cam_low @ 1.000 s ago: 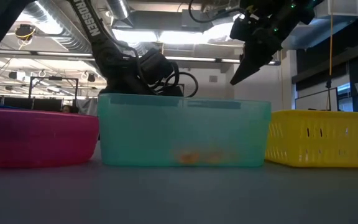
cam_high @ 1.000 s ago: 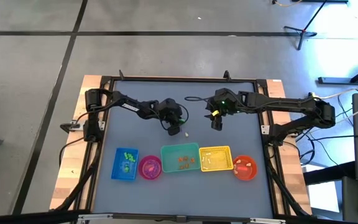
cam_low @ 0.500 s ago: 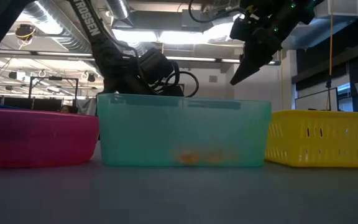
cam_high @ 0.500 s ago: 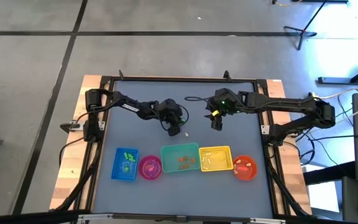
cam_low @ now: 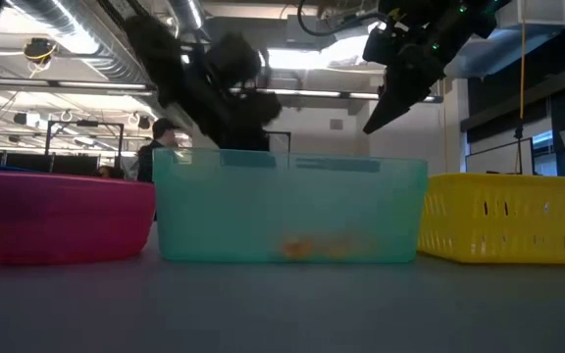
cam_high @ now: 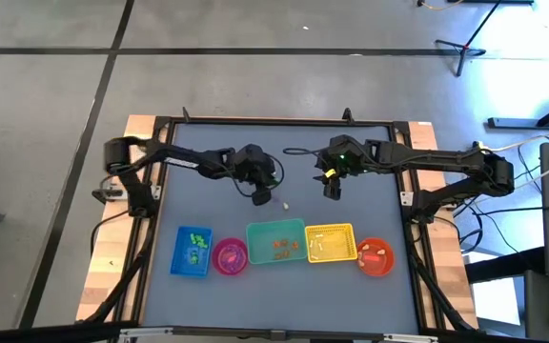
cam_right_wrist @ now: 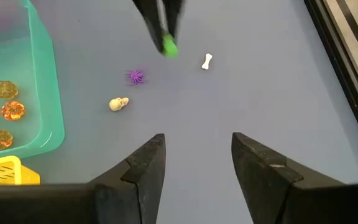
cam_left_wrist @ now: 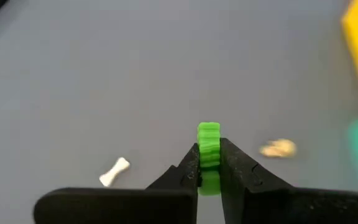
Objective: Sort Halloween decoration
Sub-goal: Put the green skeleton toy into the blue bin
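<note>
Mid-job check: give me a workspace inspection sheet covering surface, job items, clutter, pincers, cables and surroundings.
Surface: grey table, wooden edges.
Job's things: green trinket in left pincer; white bone, purple spider and cream trinket loose on table; orange pumpkins in teal bin.
Clutter: nothing seen.
Pincers: left pincer shut on green trinket, raised; right pincer open, empty, hovering.
Cables: black cables on arms and along table's left and right sides.
Surroundings: concrete floor; person beyond table.
</note>
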Robot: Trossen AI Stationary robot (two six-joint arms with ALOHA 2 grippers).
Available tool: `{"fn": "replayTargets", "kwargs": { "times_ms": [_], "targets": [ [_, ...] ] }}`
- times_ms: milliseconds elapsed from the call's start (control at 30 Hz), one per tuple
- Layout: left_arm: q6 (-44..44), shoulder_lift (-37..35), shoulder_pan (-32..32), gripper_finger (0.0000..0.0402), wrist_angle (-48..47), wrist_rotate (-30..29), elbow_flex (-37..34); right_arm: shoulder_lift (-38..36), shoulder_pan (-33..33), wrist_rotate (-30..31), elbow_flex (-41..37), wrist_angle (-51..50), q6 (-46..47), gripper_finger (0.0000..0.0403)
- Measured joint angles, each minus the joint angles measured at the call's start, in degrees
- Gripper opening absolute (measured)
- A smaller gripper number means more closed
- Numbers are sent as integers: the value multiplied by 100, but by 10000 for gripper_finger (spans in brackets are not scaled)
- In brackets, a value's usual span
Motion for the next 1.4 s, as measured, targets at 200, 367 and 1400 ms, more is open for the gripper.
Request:
{"fn": "replayTargets", "kwargs": {
  "times_ms": [200, 367, 1400],
  "targets": [
    [-295, -1192, -385, 17, -1299, 6, 4, 0, 0, 0, 0, 0, 0, 182],
    [-1068, -2104, -882, 17, -2386, 15, 13, 0, 0, 2, 0, -1, 0, 182],
    [-7359, -2875, -4490, 44, -6253, 382, 13, 0, 0, 0, 0, -4, 2, 182]
  ]
}}
